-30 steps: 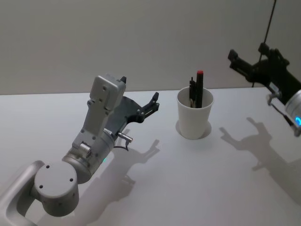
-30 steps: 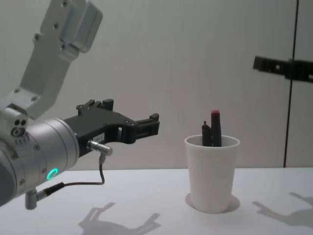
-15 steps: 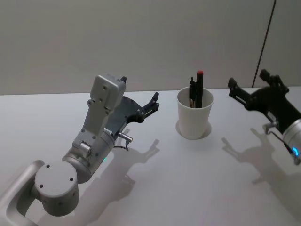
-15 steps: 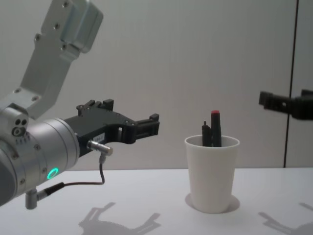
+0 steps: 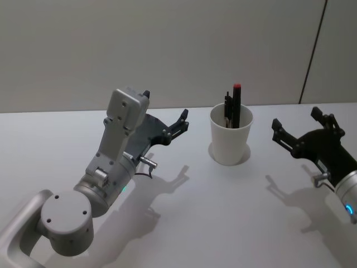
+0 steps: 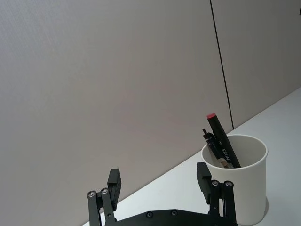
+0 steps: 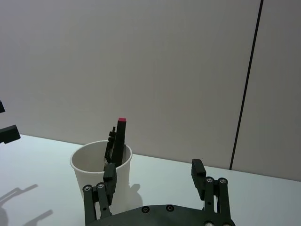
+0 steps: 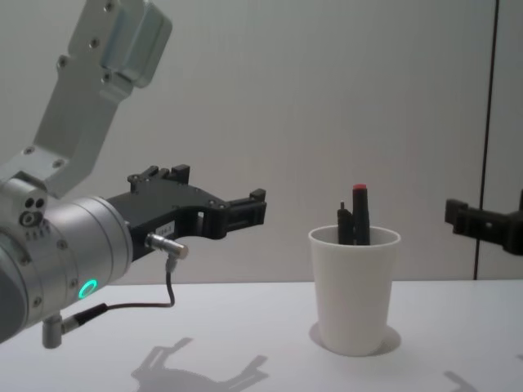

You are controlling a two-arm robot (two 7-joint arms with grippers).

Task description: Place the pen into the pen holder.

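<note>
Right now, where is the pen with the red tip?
The pen stands in the white paper cup, right of centre on the table in the head view, between the open left gripper and the open right gripper.

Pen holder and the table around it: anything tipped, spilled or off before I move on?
Nothing stands out. The pen holder stands upright on the table, with the pens standing inside it, leaning slightly. The left gripper and right gripper are both open, empty, and apart from the cup on either side.

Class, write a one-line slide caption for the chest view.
Two pens stand in a white paper cup between two open, empty grippers.
</note>
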